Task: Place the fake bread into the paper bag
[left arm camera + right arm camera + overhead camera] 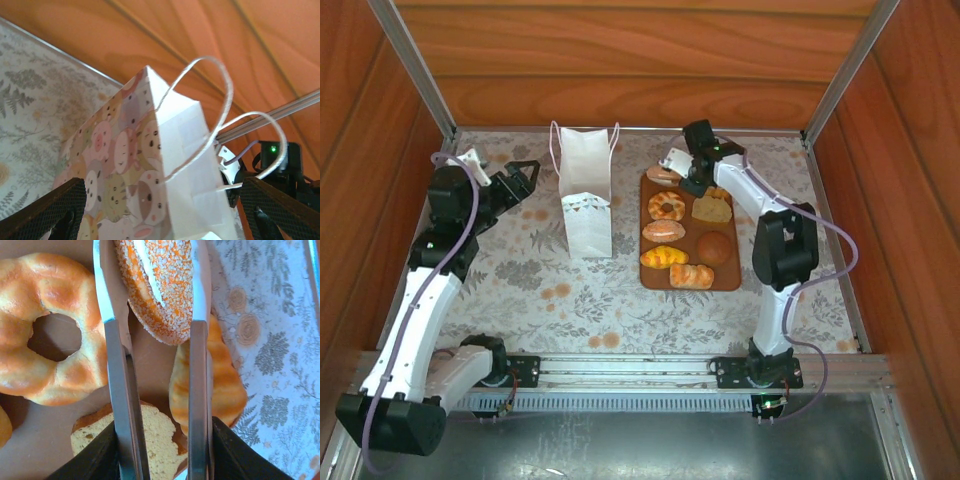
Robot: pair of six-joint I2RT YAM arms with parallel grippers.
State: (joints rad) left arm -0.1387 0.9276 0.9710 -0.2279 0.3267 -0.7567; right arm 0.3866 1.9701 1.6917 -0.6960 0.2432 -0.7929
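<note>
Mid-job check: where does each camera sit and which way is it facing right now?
Top external: above and behind the bases, looking down on the table; both arms show, left hand, right hand.
Left wrist: looks sideways at the paper bag and wooden wall; own fingers at the bottom corners.
Right wrist: looks down on the tray; own fingers flank a sprinkled pastry.
Shared: top external also shows the paper bag and tray.

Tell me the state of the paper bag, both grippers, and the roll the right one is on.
White paper bag with cord handles: upright, top open.
Left gripper: open, beside the bag.
Right gripper: shut on the orange sugar-sprinkled oblong roll.
Roll: between the fingers, over the flat brown tray.
</note>
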